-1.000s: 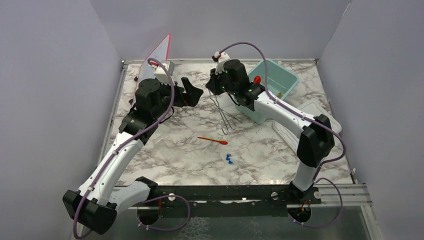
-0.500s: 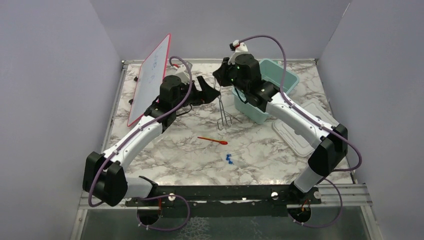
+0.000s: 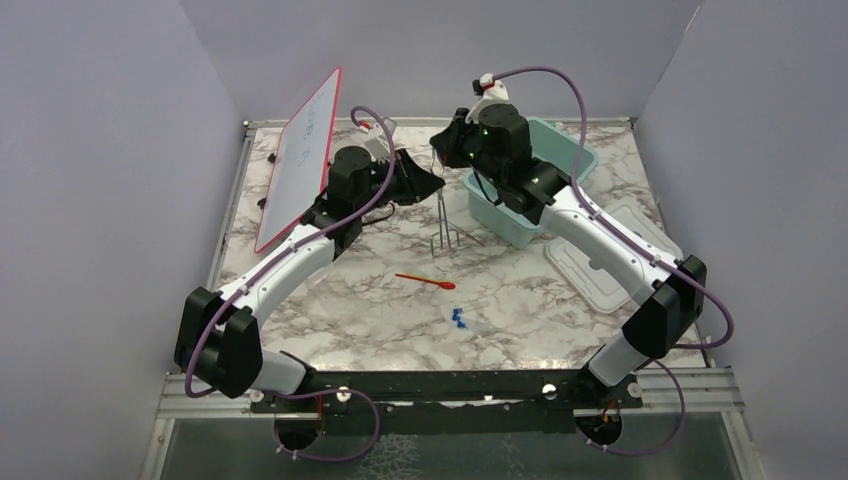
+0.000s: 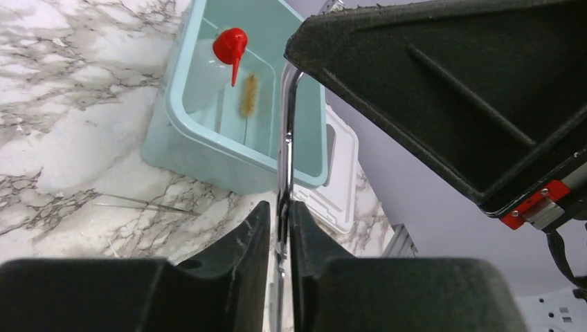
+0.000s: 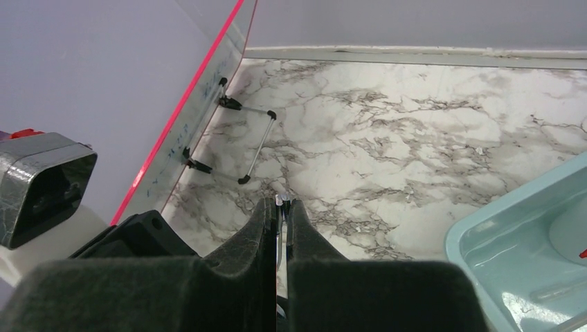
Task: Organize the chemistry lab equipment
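From above, the tongs (image 3: 443,218) hang upright over the worktop (image 3: 340,300) at the upper centre of the frame, just left of the tub (image 3: 575,160). Both arms meet on them. This looks like a hand-over, so loosen only one grip at a time.

In the left wrist view, the left end effector (image 4: 280,221) is closing on the tongs' shaft.

In the right wrist view, the right end effector (image 5: 279,214) is pinched together on the thin metal too.

— Overhead sits high at the near edge, looking down across the whole counter (image 3: 520,300).
— Wrist views ride close: left faces the tub (image 4: 208,159), right the whiteboard (image 5: 206,86), both seen overhead too.
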`<state>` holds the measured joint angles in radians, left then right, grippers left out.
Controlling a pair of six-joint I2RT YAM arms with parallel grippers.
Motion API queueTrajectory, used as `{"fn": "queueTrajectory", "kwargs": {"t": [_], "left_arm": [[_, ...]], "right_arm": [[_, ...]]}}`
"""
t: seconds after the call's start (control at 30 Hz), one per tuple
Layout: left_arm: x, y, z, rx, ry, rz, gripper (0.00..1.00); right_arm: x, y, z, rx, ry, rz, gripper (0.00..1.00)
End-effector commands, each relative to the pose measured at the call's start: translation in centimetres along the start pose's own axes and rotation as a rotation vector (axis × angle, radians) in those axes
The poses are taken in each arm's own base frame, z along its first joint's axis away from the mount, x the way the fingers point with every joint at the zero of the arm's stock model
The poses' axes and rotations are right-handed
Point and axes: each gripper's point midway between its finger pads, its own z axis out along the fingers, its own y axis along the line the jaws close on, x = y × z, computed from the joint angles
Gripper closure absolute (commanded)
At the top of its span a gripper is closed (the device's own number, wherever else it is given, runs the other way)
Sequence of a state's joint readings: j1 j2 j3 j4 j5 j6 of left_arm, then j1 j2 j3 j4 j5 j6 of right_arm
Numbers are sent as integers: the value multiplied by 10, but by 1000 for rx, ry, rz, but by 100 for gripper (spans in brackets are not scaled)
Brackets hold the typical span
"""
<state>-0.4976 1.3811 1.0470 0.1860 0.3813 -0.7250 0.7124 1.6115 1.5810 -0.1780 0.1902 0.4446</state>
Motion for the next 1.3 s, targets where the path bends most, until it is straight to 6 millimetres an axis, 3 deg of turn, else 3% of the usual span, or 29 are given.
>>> {"fn": "queueTrajectory", "kwargs": {"t": [0.0,0.07,0.13,0.17,0.27,0.33,0.4,0.57,0.67,0.87,0.97,1.13,1.17,1.2,1.27], "left_arm": [[-9,-18,4,72,-7,16,87],[-11,-19,4,74,-10,25,98],[-13,-21,4,74,-11,40,100],[-15,-21,3,71,-13,50,100],[-20,-19,3,38,-21,71,100],[-24,-13,4,-3,-28,73,100],[-27,-5,4,-55,-32,62,100],[-32,-3,5,-88,-40,29,100],[-33,-7,6,-74,-31,19,100],[-34,-21,3,-23,-20,8,100],[-33,-23,0,-16,-18,5,100],[-33,-25,-4,-22,-19,8,100],[-35,-25,-6,-30,-22,11,96],[-37,-23,-7,-54,-24,13,87],[-42,-17,-12,-111,-31,29,57]], "right_arm": [[-19,7,-19,-13,-40,46,100],[-18,8,-21,-23,-29,46,100],[-16,9,-25,-32,-15,36,98],[-13,7,-27,-28,-3,32,88],[-5,-4,-37,19,22,35,41],[3,-10,-47,26,39,34,29],[16,-11,-57,6,69,48,27],[62,-7,-75,-98,181,83,30],[75,10,-77,-214,219,74,33],[91,16,-49,-222,296,57,39],[92,15,-36,-208,287,61,50],[88,11,-26,-172,259,76,80],[86,10,-25,-161,255,79,88],[83,9,-25,-148,245,79,92],[76,5,-26,-120,222,78,95]]}}
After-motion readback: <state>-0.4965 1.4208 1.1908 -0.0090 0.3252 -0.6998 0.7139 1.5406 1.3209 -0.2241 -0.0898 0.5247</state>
